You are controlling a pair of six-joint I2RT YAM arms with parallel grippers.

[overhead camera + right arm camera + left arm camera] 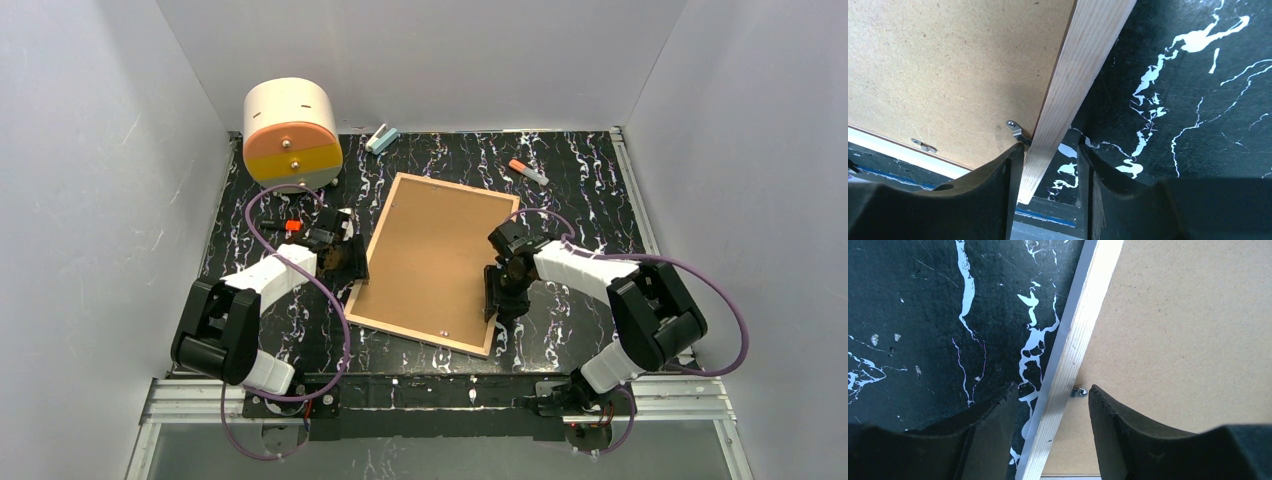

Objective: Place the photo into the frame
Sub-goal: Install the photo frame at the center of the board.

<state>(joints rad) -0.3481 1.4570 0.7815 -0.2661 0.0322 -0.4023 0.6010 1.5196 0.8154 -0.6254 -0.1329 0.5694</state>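
The frame (420, 330) lies face down in the middle of the table, its brown backing board (437, 260) facing up. The photo is not in view. My left gripper (352, 262) is open astride the left rim (1073, 340). One finger hangs over the table and the other over the board beside a metal clip (1079, 392), with gaps on both sides. My right gripper (497, 295) is open astride the right rim (1083, 65) near its front corner. Its inner finger sits close to a clip (1015, 129).
A round cream, orange and yellow container (291, 133) stands at the back left. A pale blue and white clip-like item (381, 138) lies at the back, and an orange-capped marker (528, 172) at the back right. White walls enclose the black marbled table.
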